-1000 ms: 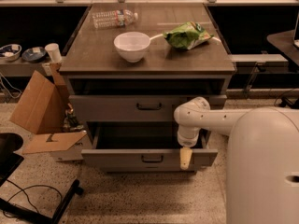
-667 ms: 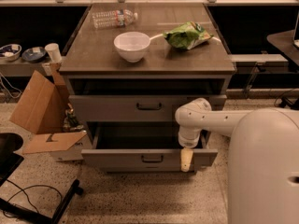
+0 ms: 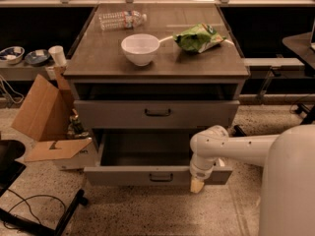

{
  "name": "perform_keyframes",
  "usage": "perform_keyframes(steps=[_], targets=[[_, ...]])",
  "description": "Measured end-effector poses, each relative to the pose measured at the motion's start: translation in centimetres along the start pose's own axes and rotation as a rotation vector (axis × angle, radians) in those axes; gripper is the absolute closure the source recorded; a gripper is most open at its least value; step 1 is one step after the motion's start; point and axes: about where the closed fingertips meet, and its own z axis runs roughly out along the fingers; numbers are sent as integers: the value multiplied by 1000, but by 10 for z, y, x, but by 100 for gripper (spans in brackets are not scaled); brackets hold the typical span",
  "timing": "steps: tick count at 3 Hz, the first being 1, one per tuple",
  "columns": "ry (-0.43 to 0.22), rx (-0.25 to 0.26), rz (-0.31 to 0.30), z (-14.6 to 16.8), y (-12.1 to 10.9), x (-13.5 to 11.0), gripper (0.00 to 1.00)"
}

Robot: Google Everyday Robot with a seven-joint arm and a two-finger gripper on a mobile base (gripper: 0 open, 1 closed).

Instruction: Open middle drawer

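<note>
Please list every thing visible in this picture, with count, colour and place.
cabinet: 1, brown top, centre
bottle: 1, clear, lying at top's back left
bowl: 1, white, top's middle
bag: 1, green, right of bowl
upper drawer: 1, grey, under top
open drawer: 1, grey, pulled out below
cardboard box: 1, brown, floor left
cup: 1, white, left shelf
dishes: 2, pale and dark, left shelf
arm: 1, white, right
end effector: 1, tan, at open drawer's front, right of handle
</note>
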Motion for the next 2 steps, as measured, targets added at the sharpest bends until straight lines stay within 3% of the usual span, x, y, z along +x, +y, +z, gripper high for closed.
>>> perform_keyframes(steps=[1, 2], targets=[[0, 0, 0, -3, 0, 0, 72], [20, -13, 48, -6, 32, 16, 96]])
